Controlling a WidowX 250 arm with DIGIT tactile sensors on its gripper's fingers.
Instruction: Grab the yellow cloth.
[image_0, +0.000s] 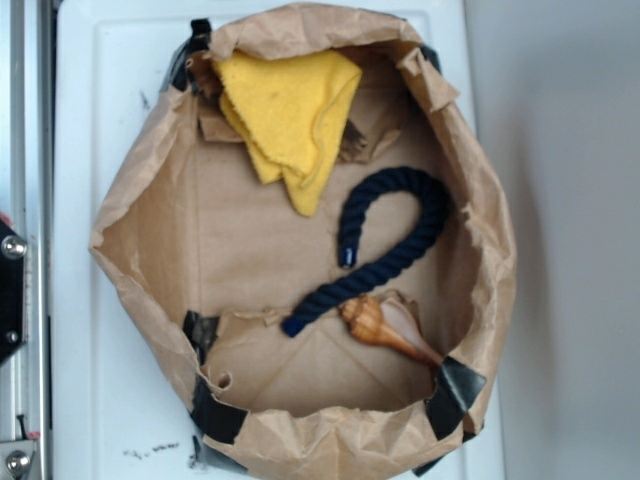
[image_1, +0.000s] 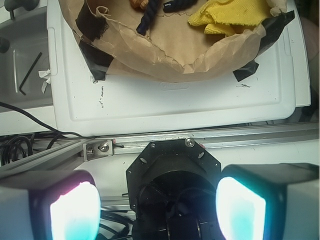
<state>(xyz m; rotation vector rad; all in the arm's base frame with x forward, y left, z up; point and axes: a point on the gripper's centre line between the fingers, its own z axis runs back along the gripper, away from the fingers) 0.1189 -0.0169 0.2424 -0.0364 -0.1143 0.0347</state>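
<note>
Soft matt terry yellow cloth (image_0: 290, 115), crinkled brown paper (image_0: 150, 240), twisted blue rope (image_0: 395, 240), glossy shell (image_0: 385, 328).

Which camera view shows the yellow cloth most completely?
The exterior view: the whole yellow cloth lies unobstructed inside the brown paper bin. The wrist view shows only part of it, cut by the picture's top edge.
</note>
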